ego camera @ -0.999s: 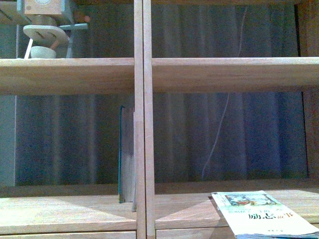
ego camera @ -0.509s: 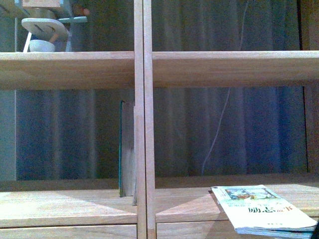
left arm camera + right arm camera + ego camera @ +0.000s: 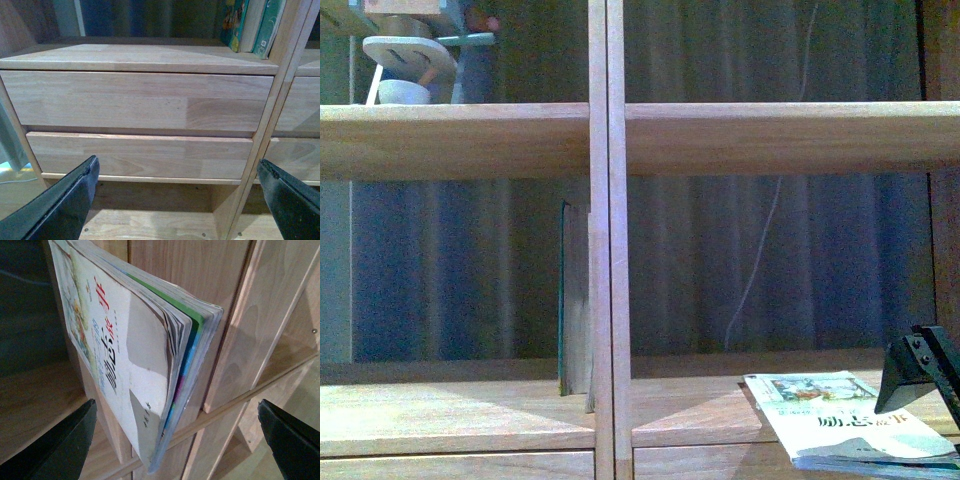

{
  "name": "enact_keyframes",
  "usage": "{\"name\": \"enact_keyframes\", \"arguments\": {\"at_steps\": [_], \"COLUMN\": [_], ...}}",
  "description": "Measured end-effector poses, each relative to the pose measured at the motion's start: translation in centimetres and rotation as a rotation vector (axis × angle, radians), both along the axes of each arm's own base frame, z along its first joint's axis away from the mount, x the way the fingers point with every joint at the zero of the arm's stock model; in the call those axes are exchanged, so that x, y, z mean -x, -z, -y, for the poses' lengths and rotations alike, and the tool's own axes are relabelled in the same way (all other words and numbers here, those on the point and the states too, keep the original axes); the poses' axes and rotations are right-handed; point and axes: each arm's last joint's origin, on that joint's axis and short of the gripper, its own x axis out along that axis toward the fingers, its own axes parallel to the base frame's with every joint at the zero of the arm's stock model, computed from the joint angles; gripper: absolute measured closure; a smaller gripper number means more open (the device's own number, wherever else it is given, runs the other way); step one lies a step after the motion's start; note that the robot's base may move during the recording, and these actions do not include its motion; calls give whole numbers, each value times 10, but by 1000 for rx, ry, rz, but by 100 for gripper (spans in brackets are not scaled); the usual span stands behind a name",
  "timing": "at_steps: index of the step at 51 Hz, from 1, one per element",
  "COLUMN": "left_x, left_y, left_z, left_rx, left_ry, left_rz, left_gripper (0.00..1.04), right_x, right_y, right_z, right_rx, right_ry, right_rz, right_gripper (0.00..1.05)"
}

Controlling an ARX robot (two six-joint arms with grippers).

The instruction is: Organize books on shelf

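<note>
A pale book (image 3: 850,420) with black Chinese characters lies flat on the shelf (image 3: 790,135) board in the right column, its near end hanging over the front edge. In the right wrist view this book (image 3: 130,355) sits between the wide-apart fingers of my open right gripper (image 3: 175,440), untouched. One dark finger (image 3: 918,372) of that gripper shows just right of the book. A slim teal-spined book (image 3: 566,300) stands upright against the centre divider in the left column. My left gripper (image 3: 180,200) is open and empty, low in front of the drawer fronts (image 3: 140,100), with the standing books (image 3: 250,25) above it.
A wooden toy with a small bowl (image 3: 408,62) stands on the upper left board. A white cable (image 3: 760,260) hangs behind the open back, before a dark curtain. The centre divider (image 3: 608,250) separates the two columns.
The front view's framing shifted slightly a second ago, then held still. My right gripper's finger has come into view at the lower right beside the flat book. The books have not moved.
</note>
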Motion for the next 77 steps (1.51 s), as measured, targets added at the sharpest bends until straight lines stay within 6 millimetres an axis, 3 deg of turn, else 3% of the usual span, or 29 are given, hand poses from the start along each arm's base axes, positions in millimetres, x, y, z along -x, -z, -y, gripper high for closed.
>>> {"name": "enact_keyframes", "arguments": {"at_steps": [34,43,50,63,70,77], "left_x": [0,0,0,0,0,0], "left_y": [0,0,0,0,0,0], "left_z": [0,0,0,0,0,0], "left_rx": [0,0,0,0,0,0], "left_ry": [0,0,0,0,0,0], "left_rz": [0,0,0,0,0,0], "left_gripper": [7,7,7,7,7,7], "right_x": [-57,-62,-63,-60,-57,-54], "right_y": [-1,-3,-4,3,-5,-8], "right_z": [-10,-11,-11,-10,-10,-8], "right_rx": [-57,-49,-38,-30,-23,-22], "right_ry": [126,120,112,109,102,92], "right_rz": [46,56,68,50,87,101], "right_gripper": [7,8,33,67,94,97]}}
